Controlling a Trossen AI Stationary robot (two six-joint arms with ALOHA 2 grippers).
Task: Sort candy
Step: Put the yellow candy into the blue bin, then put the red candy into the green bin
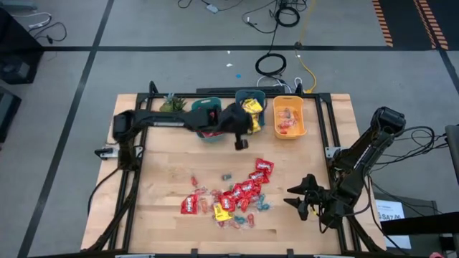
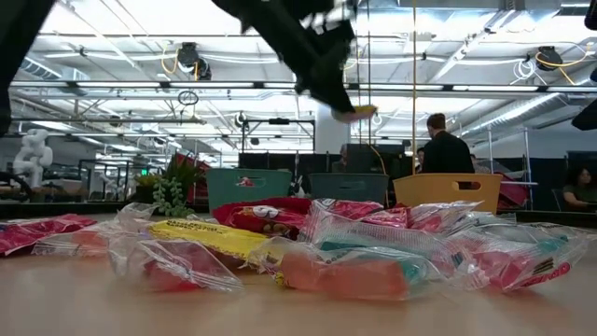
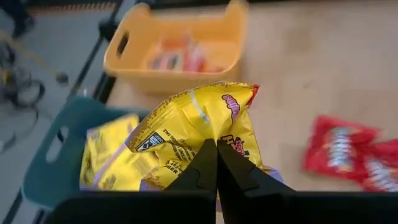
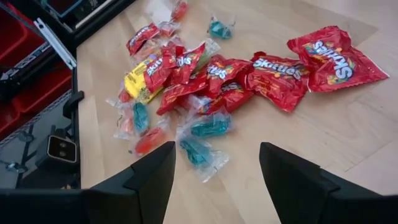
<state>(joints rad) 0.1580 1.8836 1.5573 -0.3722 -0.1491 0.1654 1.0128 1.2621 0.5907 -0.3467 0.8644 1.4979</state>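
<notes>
Left gripper [image 3: 216, 163] clamped shut, yellow packet [image 3: 199, 121] beside fingers.

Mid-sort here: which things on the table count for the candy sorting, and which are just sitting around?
Job:
- yellow packet pinched in the shut left end effector, over the teal bin
- yellow bin
- green bin
- candy pile
- right end effector, open, near the pile

Lying about:
- small plant
- floor cables

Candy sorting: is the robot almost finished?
Not yet. Some candy already sits in the yellow bin and teal bin. The left pincer is shut on a yellow packet by that bin. The pile remains; the right pincer waits open.
</notes>
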